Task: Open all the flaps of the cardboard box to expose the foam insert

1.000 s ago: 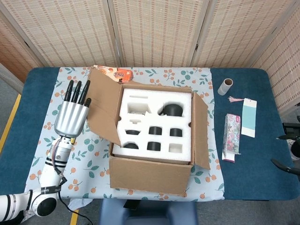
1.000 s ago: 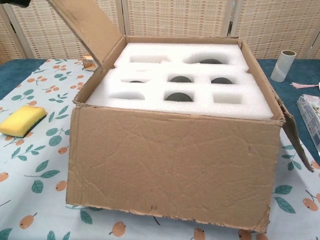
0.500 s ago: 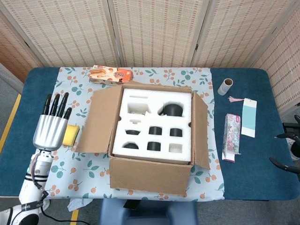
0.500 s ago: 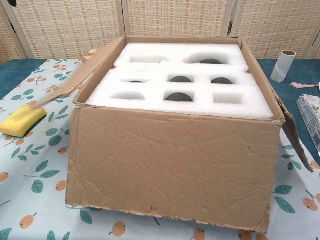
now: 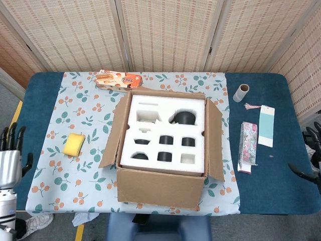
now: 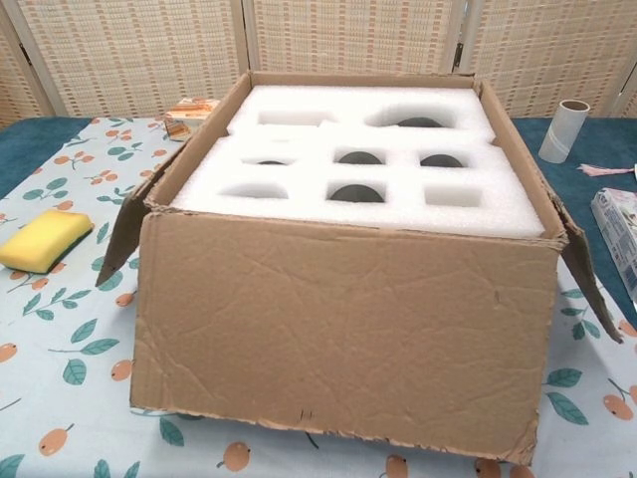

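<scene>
The cardboard box [image 5: 163, 150] is seen near the front edge of the table [image 5: 271, 186], its foam insert [image 5: 163, 133] fully exposed. Both side flaps are folded outward and down. The left hand [image 5: 9, 160] is held spread and empty beyond the table's left edge; the right hand [image 5: 311, 158] is barely visible, so its state cannot be told. If any flap springs up, it should be pressed flat along its crease.

Looks like a lab test cell: woven screen panels [image 5: 165, 32] wall off a surface [image 5: 261, 175] with floral cloth [image 5: 75, 170] and staged props.
</scene>
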Robot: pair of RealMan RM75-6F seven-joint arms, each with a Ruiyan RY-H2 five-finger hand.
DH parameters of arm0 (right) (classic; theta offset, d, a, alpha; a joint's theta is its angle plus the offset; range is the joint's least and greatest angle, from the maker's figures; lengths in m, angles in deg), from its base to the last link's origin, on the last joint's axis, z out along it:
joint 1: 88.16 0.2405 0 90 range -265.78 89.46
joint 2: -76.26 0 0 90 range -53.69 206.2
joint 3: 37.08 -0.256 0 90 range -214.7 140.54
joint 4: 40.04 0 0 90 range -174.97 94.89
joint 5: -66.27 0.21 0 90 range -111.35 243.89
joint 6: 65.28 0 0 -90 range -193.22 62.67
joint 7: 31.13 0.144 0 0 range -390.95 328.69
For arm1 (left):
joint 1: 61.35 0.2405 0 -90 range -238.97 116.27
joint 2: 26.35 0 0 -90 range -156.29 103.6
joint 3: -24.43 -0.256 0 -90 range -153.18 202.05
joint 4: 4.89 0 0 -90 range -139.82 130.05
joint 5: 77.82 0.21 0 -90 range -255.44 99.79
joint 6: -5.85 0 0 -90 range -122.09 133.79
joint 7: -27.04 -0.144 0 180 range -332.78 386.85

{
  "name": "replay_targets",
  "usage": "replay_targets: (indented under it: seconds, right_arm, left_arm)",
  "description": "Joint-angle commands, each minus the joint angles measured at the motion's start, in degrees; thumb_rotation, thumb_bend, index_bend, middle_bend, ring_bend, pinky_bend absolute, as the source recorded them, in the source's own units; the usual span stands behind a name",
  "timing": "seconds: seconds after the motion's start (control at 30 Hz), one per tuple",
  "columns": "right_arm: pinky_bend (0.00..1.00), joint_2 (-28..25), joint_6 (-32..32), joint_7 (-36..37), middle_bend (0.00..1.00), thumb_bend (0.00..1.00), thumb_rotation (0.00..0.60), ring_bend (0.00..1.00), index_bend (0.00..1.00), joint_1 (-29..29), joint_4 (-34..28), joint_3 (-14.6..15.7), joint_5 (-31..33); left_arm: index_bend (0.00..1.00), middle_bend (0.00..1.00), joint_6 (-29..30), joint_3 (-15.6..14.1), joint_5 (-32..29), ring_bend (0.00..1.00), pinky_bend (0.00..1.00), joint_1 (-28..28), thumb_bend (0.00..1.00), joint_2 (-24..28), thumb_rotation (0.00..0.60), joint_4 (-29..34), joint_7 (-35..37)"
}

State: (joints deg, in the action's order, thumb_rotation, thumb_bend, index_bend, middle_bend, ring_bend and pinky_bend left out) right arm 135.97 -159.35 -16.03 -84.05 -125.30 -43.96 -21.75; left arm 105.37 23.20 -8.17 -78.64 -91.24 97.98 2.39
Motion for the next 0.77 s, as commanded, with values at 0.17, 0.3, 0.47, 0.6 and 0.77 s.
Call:
replay_targets:
  seconds: [0.17,0.3,0.47,0.6,0.77]
  right_arm:
    - [0.0,5.36,5.93,-15.83,0.0,0.21,0.6,0.0,0.0,2.78,-3.18,-1.51,5.67]
    - [0.0,5.52,8.13,-15.77,0.0,0.21,0.6,0.0,0.0,3.89,-3.61,-1.45,5.64]
    - [0.0,5.7,9.16,-13.94,0.0,0.2,0.6,0.0,0.0,4.45,-2.62,-0.71,4.11]
    - [0.0,5.53,8.22,-13.29,0.0,0.21,0.6,0.0,0.0,4.08,-2.77,-0.29,2.9]
    - [0.0,5.28,7.7,-12.03,0.0,0.21,0.6,0.0,0.0,3.8,-2.92,-0.16,2.37]
  left_arm:
    - [0.07,0.0,-2.53,-0.79,-5.04,0.0,0.0,8.54,0.41,-0.27,0.6,-3.64,7.88]
    - [0.07,0.0,-4.62,-0.75,-2.54,0.0,0.0,9.02,0.4,0.65,0.6,-4.95,10.92]
    - [0.04,0.0,-5.97,-0.12,0.27,0.0,0.0,9.4,0.39,0.79,0.6,-6.21,12.92]
    - [0.04,0.0,-5.9,-0.8,5.21,0.0,0.0,9.88,0.38,0.36,0.6,-7.3,15.16]
    - [0.05,0.0,-8.18,-0.76,5.95,0.0,0.0,10.15,0.37,0.53,0.6,-7.38,14.99]
